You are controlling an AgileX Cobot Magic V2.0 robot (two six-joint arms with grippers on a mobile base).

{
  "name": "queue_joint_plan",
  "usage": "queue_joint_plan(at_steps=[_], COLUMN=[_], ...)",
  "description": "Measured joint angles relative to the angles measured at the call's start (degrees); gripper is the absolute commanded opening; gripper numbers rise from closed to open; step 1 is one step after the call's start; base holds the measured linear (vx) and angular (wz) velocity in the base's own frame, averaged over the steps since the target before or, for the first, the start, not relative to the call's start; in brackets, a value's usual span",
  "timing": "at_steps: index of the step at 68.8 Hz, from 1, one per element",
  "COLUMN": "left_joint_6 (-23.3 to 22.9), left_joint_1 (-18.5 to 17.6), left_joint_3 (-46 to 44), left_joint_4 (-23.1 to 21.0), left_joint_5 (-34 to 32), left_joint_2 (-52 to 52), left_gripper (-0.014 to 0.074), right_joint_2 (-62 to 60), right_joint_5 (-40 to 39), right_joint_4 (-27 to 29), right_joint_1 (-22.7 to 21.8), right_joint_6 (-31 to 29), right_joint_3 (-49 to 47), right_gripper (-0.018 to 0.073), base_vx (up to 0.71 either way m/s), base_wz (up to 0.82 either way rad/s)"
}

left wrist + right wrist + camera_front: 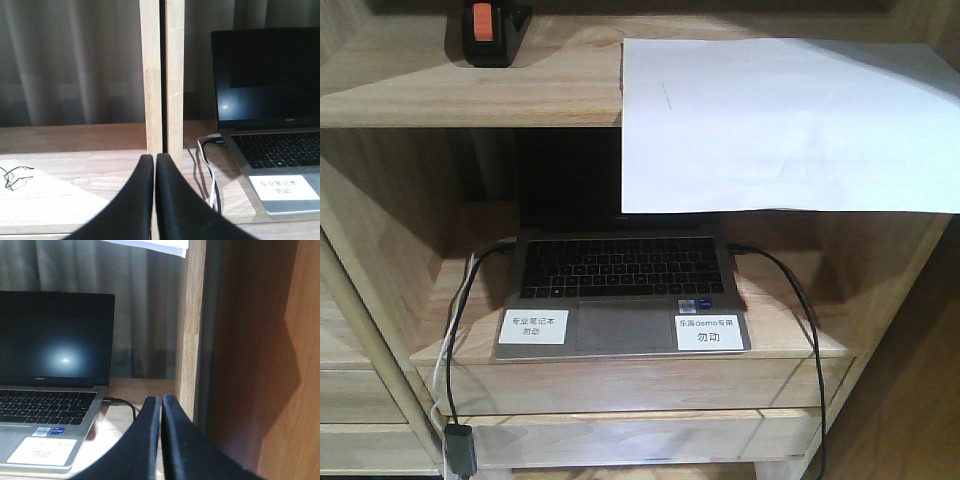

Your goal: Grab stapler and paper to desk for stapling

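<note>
Stapler: black, boxy, orange-red patch on top. It sits on the upper shelf, above and left of the laptop.
Paper: smooth white sheet on the same shelf, above the laptop's right side, its front edge overhanging.
Left gripper: curved black fingers pressed together, empty, at laptop level, left of the laptop and below the stapler's shelf.
Right gripper: fingers likewise together, empty, right of the laptop beside a grained wooden side panel.

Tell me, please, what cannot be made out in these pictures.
Front view: the stapler is cut off by the top edge.
Front view: the laptop screen is dark, partly behind the overhanging paper.
Right wrist view: only a corner of the paper shows, at the top edge.
</note>
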Motion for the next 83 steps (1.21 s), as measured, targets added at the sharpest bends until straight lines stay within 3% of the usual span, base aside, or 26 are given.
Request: queue_joint_plan(at_steps=[75,83], left_joint_6=[0.0,-0.11], left_joint_1=[0.0,0.0], left_joint_3=[0.0,0.0], left_joint_4=[0.0,0.0], left_joint_5=[-0.06,-2.89], left_joint_2=[0.0,0.0], left_gripper=[-0.0007,-0.0007], right_joint_2=[0.0,0.0], right_joint_5=[0.0,0.0], right_joint_4=[0.0,0.0], right_joint_1=[0.0,0.0], right_joint_6=[0.0,0.0], right_joint_3=[0.0,0.0], right_gripper=[-0.0009,-0.0009], base_vx=[0.0,0.0], base_wz=[0.0,0.0])
